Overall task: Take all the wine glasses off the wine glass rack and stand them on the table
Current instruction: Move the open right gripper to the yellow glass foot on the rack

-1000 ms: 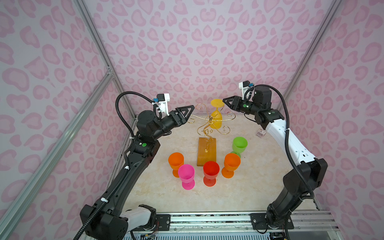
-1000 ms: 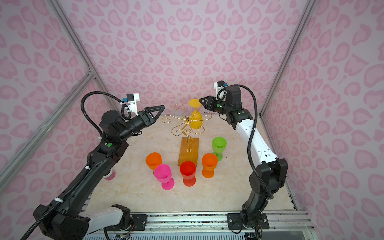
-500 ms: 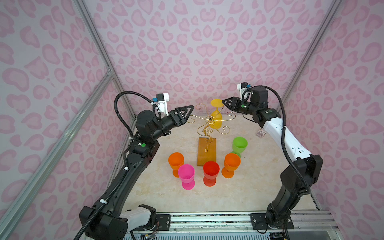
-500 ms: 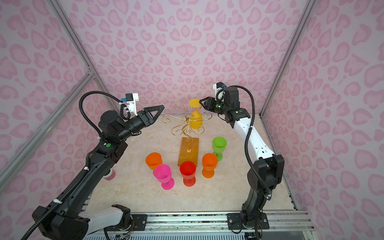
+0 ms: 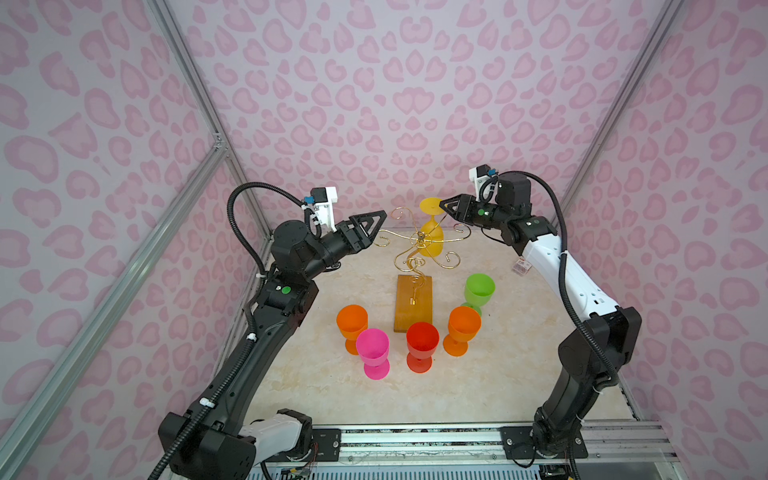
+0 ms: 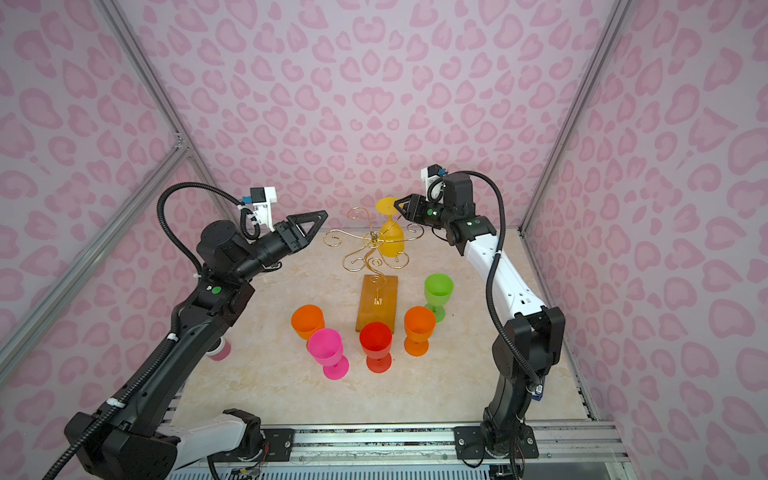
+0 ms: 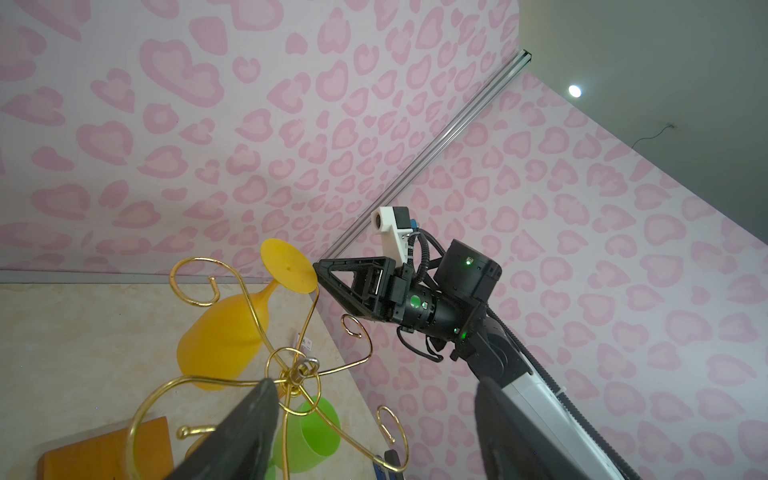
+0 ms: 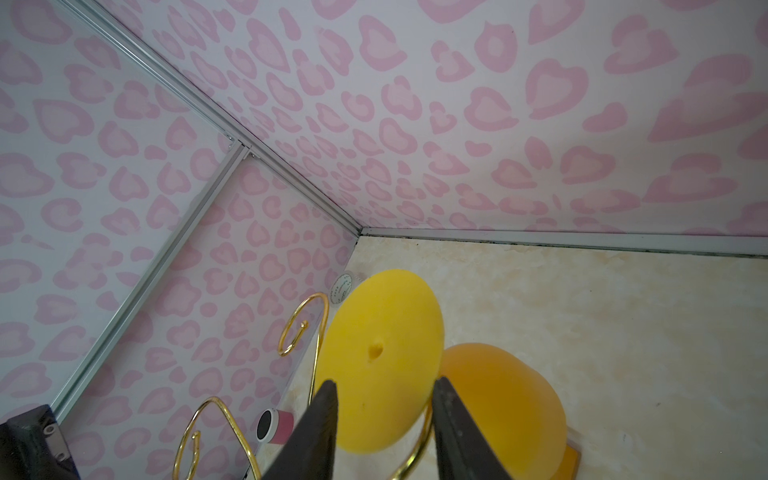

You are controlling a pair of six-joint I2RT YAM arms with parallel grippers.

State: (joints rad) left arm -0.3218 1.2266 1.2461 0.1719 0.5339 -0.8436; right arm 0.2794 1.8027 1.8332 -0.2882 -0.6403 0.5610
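Observation:
A yellow wine glass (image 5: 432, 245) (image 6: 390, 243) hangs upside down on the wine glass rack (image 5: 413, 303) (image 6: 376, 303), a gold wire stand on an amber wooden base. Its round foot (image 8: 382, 353) sits on top, caught in a curled arm. My right gripper (image 5: 444, 204) (image 6: 397, 203) (image 8: 384, 382) is at the foot's right edge, jaws partly open, one fingertip on each side of the disc. It looks to be just short of gripping. My left gripper (image 5: 381, 217) (image 6: 322, 216) (image 7: 372, 382) hovers wide open and empty left of the rack's arms (image 7: 299, 370).
Several glasses stand upright in front of the rack: orange (image 5: 352, 320), pink (image 5: 372, 345), red (image 5: 422, 338), orange (image 5: 464, 324) and green (image 5: 479, 286). A pink roll (image 6: 218, 351) lies by the left wall. The back wall is close behind the rack.
The right arm has shifted a little, its gripper edging left onto the yellow glass's foot. The left arm and the glasses have not moved.

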